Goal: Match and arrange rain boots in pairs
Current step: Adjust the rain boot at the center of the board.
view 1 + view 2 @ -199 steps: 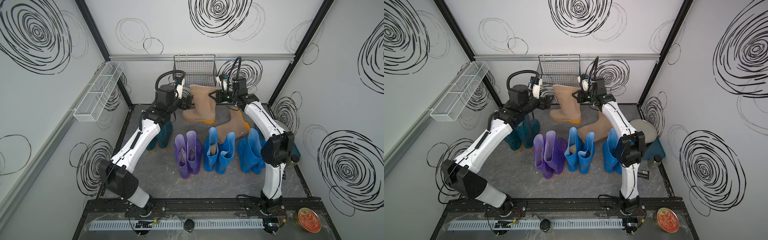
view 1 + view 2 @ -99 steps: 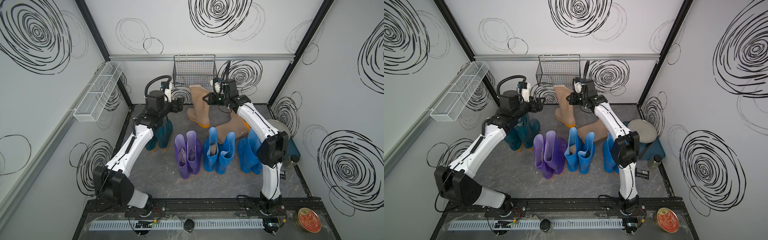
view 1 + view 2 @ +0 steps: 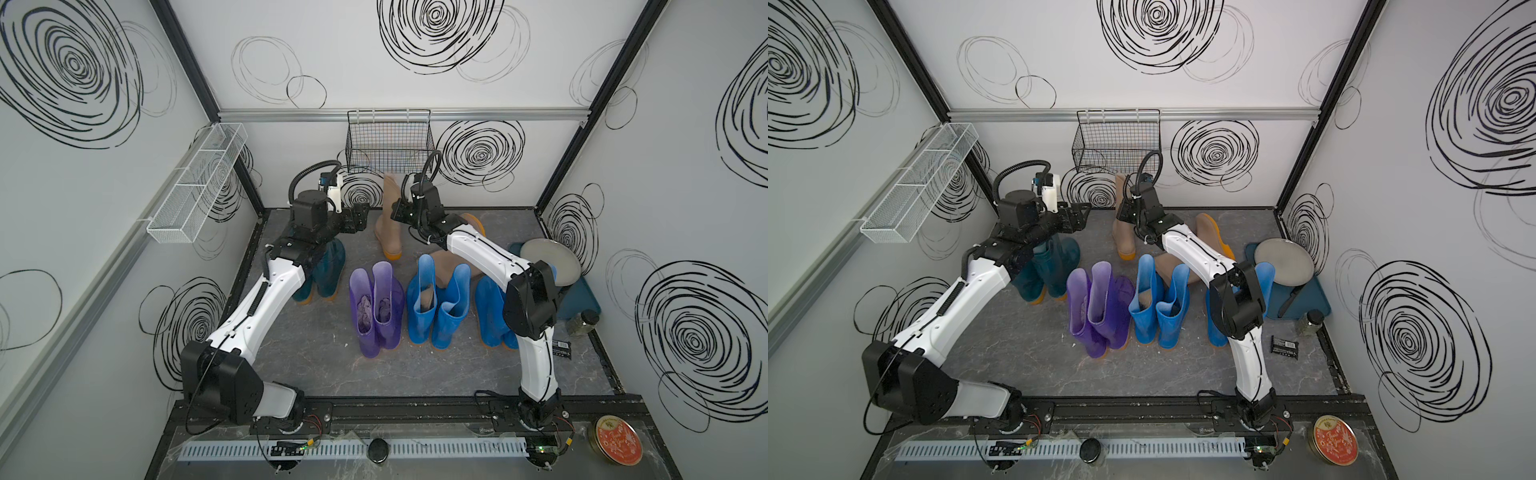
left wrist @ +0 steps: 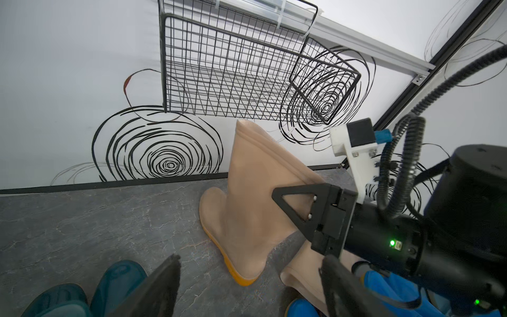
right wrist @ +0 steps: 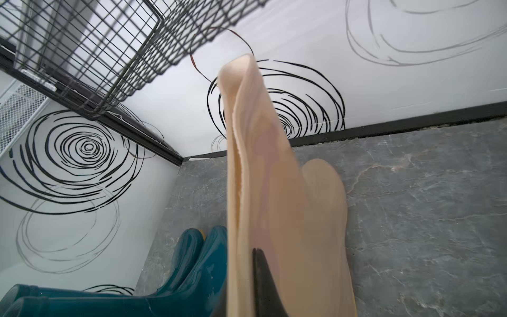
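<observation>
Right fingers (image 4: 297,204) clamp the tan boot (image 3: 388,224), now stood upright for pairing, as left fingers (image 4: 162,284), apart, withdraw.

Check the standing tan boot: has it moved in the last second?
Yes. The standing tan boot swung round, its sole dropping away from the wire basket toward the purple boots.

Front of table (image 3: 374,374): bare, wide pass. Mid blocked by teal boots (image 3: 330,266), purple boots (image 3: 376,307), blue boots (image 3: 436,309), only narrow gaps btw them. Back-left corner: bare strip. Upright tan boot (image 3: 388,220), top near wire basket (image 3: 388,141), little headroom. Tray (image 3: 582,299) w/ plate (image 3: 548,259) fills rt side.
</observation>
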